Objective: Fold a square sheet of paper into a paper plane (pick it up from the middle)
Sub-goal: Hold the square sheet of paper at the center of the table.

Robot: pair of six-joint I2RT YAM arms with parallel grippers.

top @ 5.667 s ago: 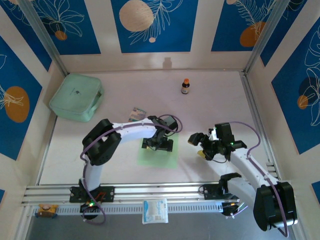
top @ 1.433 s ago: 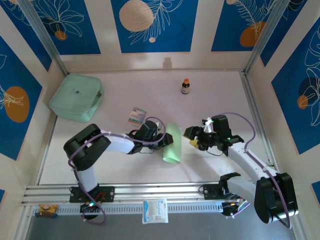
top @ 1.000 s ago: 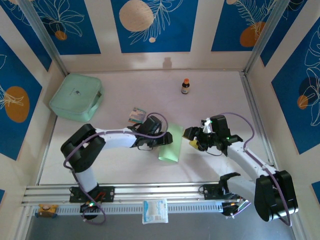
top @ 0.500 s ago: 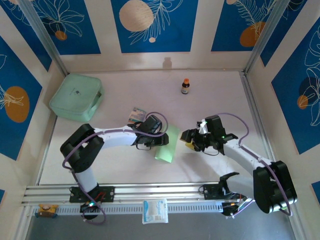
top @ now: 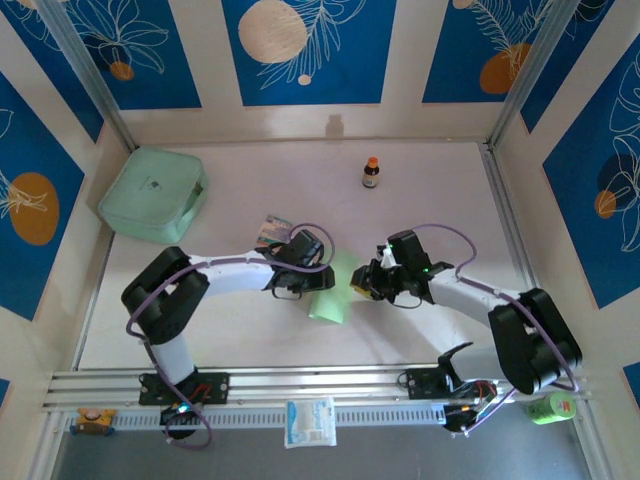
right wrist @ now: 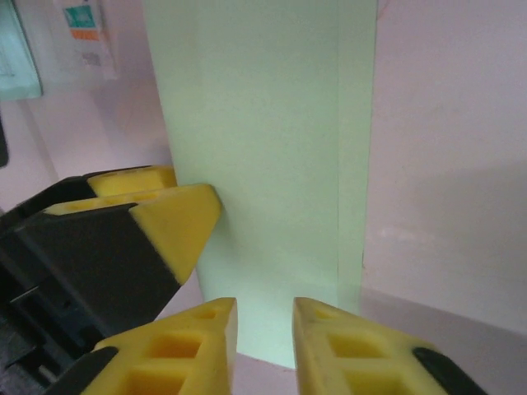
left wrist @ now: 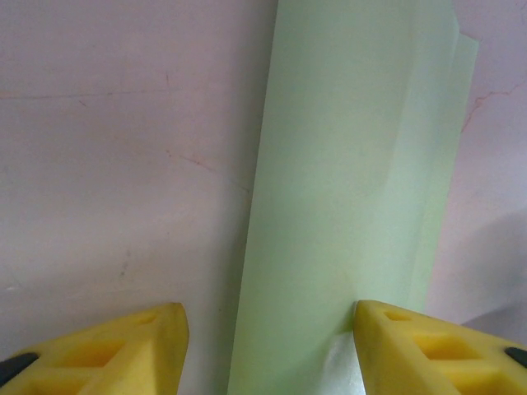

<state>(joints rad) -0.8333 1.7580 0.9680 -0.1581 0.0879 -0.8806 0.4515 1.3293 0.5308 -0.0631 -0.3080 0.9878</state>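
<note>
The square sheet of paper point(top: 333, 292) lies folded into a pale lime-green strip in the middle of the table, one layer slightly offset point(left wrist: 346, 164). My left gripper point(top: 313, 284) is at its left side. In the left wrist view its jaws point(left wrist: 268, 346) stand wide apart over the strip. The right finger point(left wrist: 412, 346) touches the paper, and the left finger point(left wrist: 123, 346) rests on bare table. My right gripper point(top: 360, 283) meets the strip from the right. Its fingers point(right wrist: 265, 309) stand close together with a narrow gap, over the paper's near edge point(right wrist: 272, 206).
A mint-green box point(top: 153, 193) sits at the back left. A striped packet point(top: 272, 228) lies just behind the left gripper. A small brown bottle point(top: 371, 172) stands at the back. A white packet point(top: 310, 420) lies on the front rail.
My right gripper has slid left up to the paper and its jaws have narrowed a lot. The left jaws have narrowed a lot too and the strip has shifted slightly left.
</note>
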